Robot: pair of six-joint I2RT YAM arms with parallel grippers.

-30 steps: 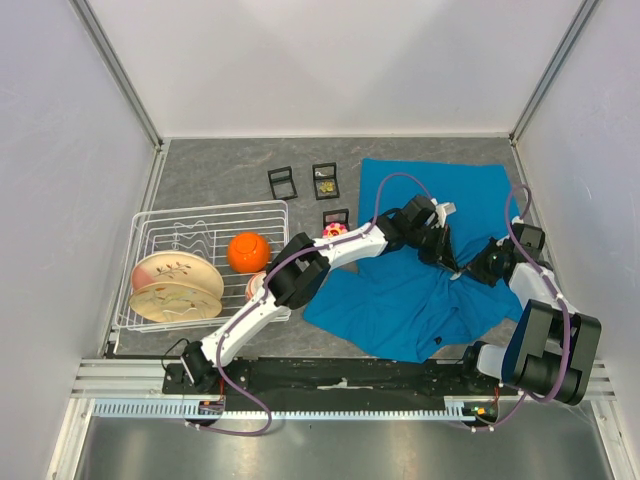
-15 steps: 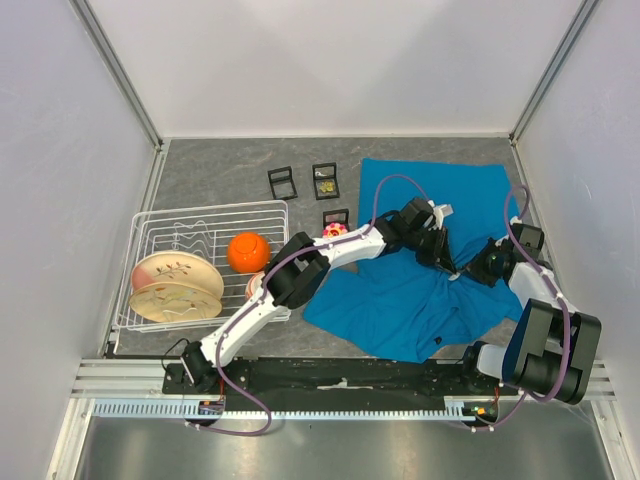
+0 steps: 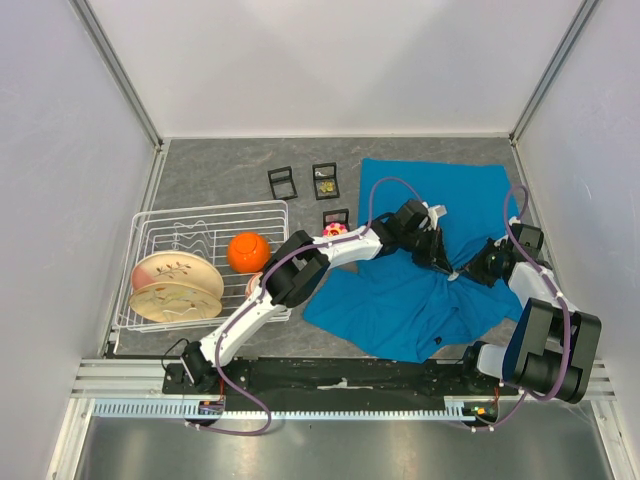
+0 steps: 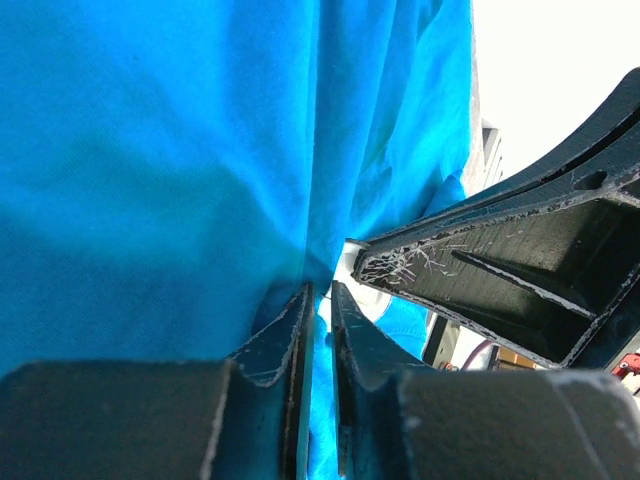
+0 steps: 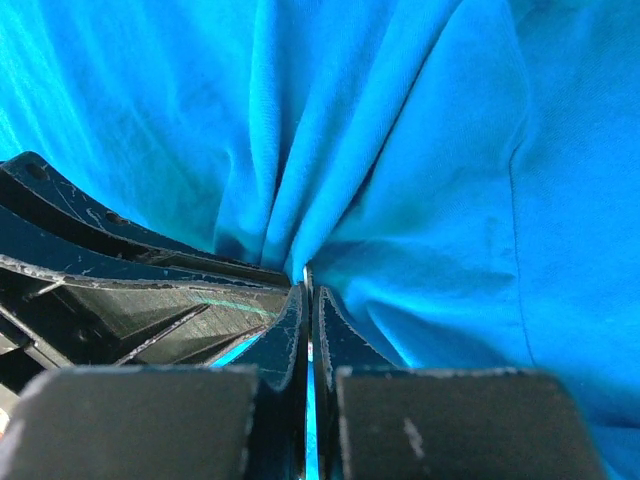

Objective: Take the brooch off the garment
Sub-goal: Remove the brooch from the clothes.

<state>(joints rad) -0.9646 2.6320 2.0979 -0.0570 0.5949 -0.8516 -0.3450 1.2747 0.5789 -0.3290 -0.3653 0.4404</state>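
The right claw (image 5: 306,285) is fully closed. Between its two fingers it pinches the thin white brooch on the garment (image 5: 420,150), and creases run from the tips out into the cloth. The left claw (image 4: 320,295) is almost closed. Only a thin slit remains between its fingers, blue cloth shows inside this slit, and a fold ends exactly at its tips, so it seems to grip the garment (image 4: 150,150).

The two claws meet tip to tip. In each wrist view one dark finger of the other claw stands just beside the pinched place.

From above, the left claw (image 3: 447,268) and the right claw (image 3: 462,272) come together over the middle of the garment (image 3: 400,300), towards its right side. The cloth lies wrinkled on the right half of the grey table (image 3: 220,170) and is gathered up under the claws.

To the left of the garment stand three small black frames (image 3: 325,180). Further left is a white wire rack (image 3: 150,225) that holds two plates (image 3: 175,285) and an orange bowl (image 3: 248,252).
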